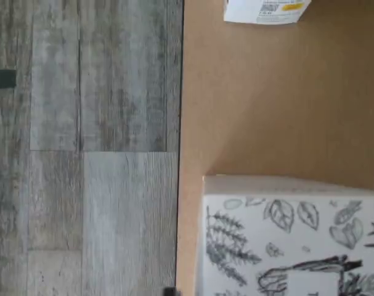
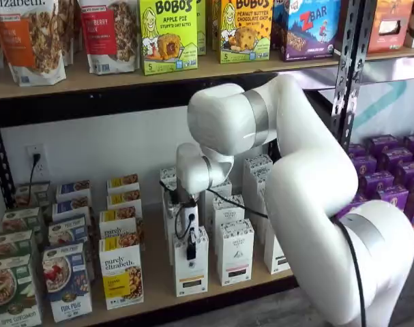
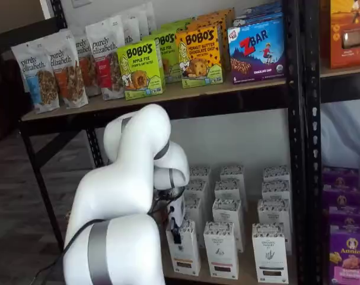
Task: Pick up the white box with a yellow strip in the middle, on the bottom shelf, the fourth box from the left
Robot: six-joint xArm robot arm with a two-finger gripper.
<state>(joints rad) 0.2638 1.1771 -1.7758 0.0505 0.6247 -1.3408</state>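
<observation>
White box point(image 2: 191, 276) with the short yellow-orange strip stands at the front of its row on the bottom bench point(image 2: 155, 286), close to the black front rail. A purely elizabeth box point(image 2: 121, 278) with a yellow panel stands to one side of it and a same-shaped white carton point(image 2: 234, 253) with a dark strip to the other. The hand point(image 2: 191, 251) hangs over the white box's top with one finger down in front of it, its black fingers overlapping the speckled top band in both shelf views (whether they touch the carton I cannot tell). The fingers read as one dark shape with no clear gap, so I cannot tell whether the hand is released or clenched.

The white box point(image 3: 184, 252) is upright, its long axis vertical, its narrow strip-bearing front turned outward toward the rail, and the hand point(image 3: 176, 231) sits just above its top.

The wrist view shows bare tan bench board point(image 1: 236, 92), grey plank floor point(image 1: 82, 154) beyond the bench edge, and a leaf-patterned carton face point(image 1: 291, 240) close to the camera (which carton, I cannot tell).
</observation>
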